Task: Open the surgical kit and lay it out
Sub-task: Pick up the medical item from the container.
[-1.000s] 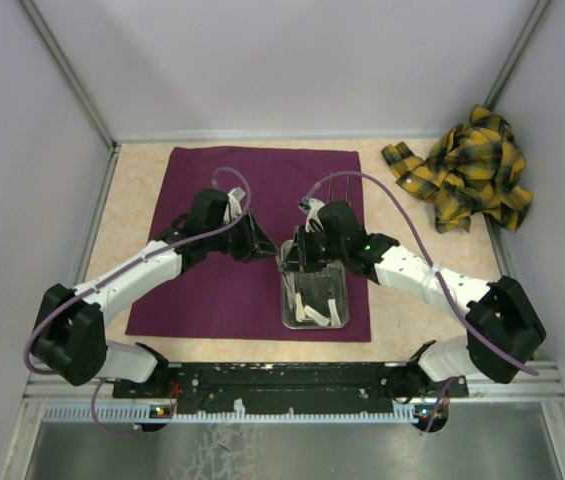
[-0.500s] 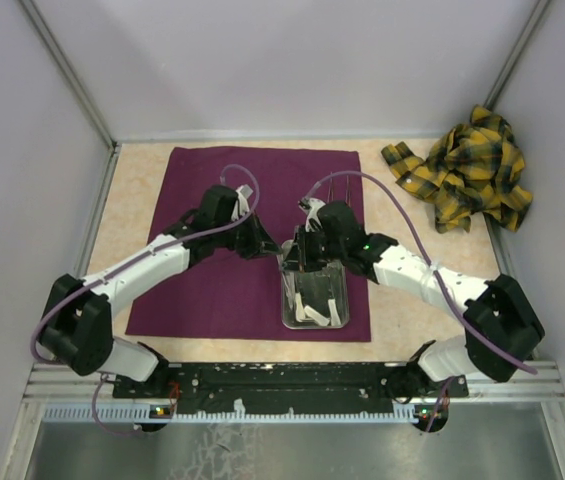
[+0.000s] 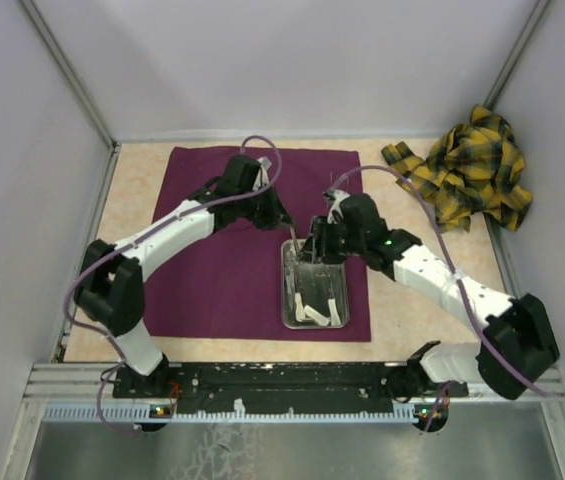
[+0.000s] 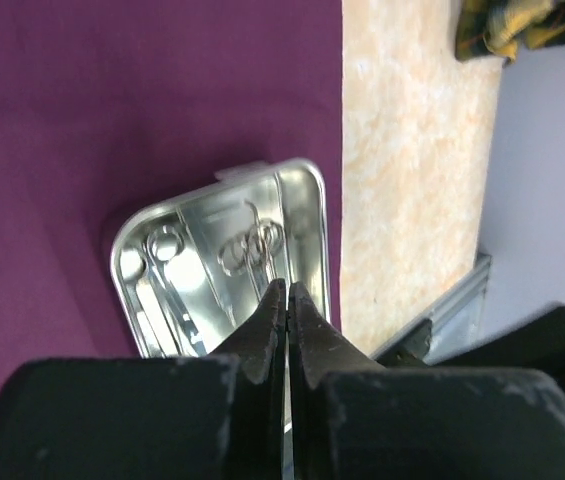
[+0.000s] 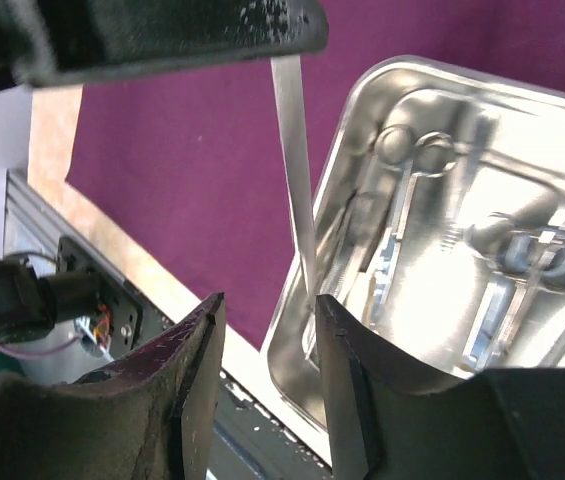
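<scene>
Steel tray (image 3: 286,290) shiny, rectangular; forceps (image 5: 295,170) thin, flat; cloth (image 3: 212,280) dark purple.

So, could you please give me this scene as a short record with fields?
cloth wrap: opened, lying flat
steel tray: on cloth, near its right edge
tray contents: scissors, white pieces
left gripper: shut on thin metal tool, over tray
right gripper: open, jaws either side of the tool's lower end
elsewhere: plaid cloth, far right corner

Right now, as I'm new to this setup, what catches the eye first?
A dark purple cloth wrap lies spread flat, a shiny rectangular steel tray on its near right part. Above the tray, the left tool pinches a thin metal strip; a crumpled yellow-and-black plaid cloth sits far right.
</scene>
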Controlling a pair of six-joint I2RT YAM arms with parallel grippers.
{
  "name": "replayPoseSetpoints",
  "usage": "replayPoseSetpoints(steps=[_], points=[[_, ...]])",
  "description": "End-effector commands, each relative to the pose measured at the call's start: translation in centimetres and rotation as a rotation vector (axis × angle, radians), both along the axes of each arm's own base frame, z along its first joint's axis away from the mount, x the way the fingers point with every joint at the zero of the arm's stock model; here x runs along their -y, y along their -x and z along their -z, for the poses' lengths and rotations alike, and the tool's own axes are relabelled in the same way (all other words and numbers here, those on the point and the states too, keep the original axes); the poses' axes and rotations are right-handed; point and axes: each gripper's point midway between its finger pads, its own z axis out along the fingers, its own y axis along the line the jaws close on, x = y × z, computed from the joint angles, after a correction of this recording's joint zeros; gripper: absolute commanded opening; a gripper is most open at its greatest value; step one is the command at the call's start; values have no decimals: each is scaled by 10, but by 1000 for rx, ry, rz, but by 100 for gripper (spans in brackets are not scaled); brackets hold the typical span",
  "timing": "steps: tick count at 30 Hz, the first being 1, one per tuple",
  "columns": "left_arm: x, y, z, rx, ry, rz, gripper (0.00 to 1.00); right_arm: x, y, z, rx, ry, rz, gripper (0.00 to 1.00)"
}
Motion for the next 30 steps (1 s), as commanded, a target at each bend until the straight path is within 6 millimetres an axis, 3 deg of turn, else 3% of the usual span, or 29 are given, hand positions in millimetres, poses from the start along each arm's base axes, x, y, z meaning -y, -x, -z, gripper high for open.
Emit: replayPoseSetpoints(steps=[1,7,9,11,12,15,18,23,30], points=[[10,-35,2,57,-104,19,0,39,-13,-54,116,-32,100,42],[33,-90,17,79,-229,67,0,89,-15,-61,150,84,246,44],[43,-114,7,124,-255,79,0,98,-14,-59,146,103,265,44],[45,-129,17,130,-300,94,0,104,-14,-55,135,111,276,44],[43,-134,32,109,-331,103,0,107,-14,-53,128,112,280,44],[40,-152,42,110,-331,87,0,114,-18,-49,120,119,295,44],[34,-157,52,99,-325,74,0,120,-27,-50,140,158,314,44],[26,-151,42,102,-332,48,0,121,-49,-49,187,209,337,41],[2,-160,34,97,-347,-19,0,85,-82,-44,274,300,329,37]])
